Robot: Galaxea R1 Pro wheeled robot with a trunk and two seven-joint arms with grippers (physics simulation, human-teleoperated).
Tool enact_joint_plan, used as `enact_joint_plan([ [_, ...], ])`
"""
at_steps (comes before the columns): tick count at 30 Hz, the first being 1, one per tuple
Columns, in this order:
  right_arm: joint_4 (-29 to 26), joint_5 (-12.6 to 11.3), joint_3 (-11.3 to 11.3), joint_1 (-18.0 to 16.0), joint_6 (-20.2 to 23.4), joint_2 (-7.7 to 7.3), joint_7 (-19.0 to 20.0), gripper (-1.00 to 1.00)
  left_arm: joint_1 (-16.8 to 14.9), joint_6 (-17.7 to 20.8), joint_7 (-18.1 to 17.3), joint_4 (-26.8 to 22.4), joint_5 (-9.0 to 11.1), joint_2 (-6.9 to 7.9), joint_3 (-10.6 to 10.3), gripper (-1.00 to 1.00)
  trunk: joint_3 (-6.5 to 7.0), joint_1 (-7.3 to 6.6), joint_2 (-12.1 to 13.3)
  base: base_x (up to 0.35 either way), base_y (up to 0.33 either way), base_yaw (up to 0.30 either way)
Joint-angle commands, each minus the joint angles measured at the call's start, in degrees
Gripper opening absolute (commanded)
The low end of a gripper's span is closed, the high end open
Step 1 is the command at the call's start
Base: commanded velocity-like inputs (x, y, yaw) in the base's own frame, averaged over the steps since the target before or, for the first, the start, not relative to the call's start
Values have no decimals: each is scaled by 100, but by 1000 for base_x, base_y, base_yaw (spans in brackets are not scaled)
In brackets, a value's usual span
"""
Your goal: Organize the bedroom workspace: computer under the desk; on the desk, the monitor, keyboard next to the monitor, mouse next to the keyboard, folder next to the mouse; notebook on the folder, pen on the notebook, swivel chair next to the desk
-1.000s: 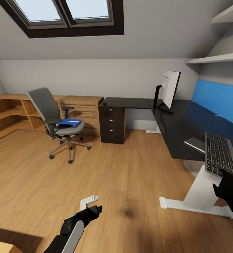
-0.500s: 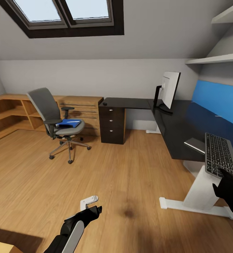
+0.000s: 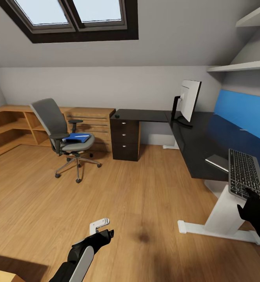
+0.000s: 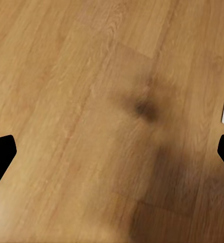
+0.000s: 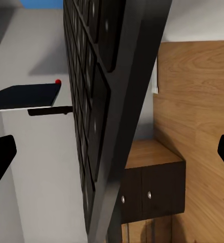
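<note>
Right end effector [image 3: 252, 197]: open around the near end of the keyboard [image 3: 246, 174], which lies on the desk and sticks out past the desk [image 3: 202, 147] edge.
Keyboard in the right wrist view [image 5: 104, 101]: runs steeply between the two black fingertips [image 5: 0, 154], keys facing one side.
Left end effector [image 3: 102, 231]: low over the wood floor [image 3: 137, 203], jaws spread wide with nothing between them; well apart from the desk.
Left wrist view: bare floor planks [image 4: 91, 101] between the two dark fingertips [image 4: 0, 152].
Monitor [image 3: 188, 100]: upright on the desk, far beyond the right end effector.
Notebook [image 3: 217, 161]: flat on the desk, just beside the keyboard.
Swivel chair [image 3: 63, 137]: far ahead of the left end effector, away from the desk.
Folder [image 3: 77, 137]: blue, lying on the chair seat.
Drawer unit [image 3: 125, 139]: under the desk's far wing.
</note>
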Motion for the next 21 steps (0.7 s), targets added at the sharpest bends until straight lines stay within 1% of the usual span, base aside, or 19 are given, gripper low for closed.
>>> enact_joint_plan([
  [1,-8,-46,-12,-4,25,1,-41,100,-3,9,56,-4,61,1,-8,100,-6,-1,-3,0,0,0],
  [13,-46,-50,-21,-4,30,-2,-11,100,-3,11,52,26,62,1,-17,100,-6,-1,-3,0,0,0],
  [16,-53,-49,-21,-4,32,-5,28,100,-3,9,53,67,57,1,-42,100,-6,-1,-3,0,0,0],
  [17,-59,-47,-24,-4,30,-7,98,100,-3,6,62,107,54,1,-91,100,-6,-1,-3,0,0,0],
  [21,-60,-46,-29,-4,27,-7,121,100,-3,7,68,119,53,1,-109,100,-6,-1,-3,0,0,0],
])
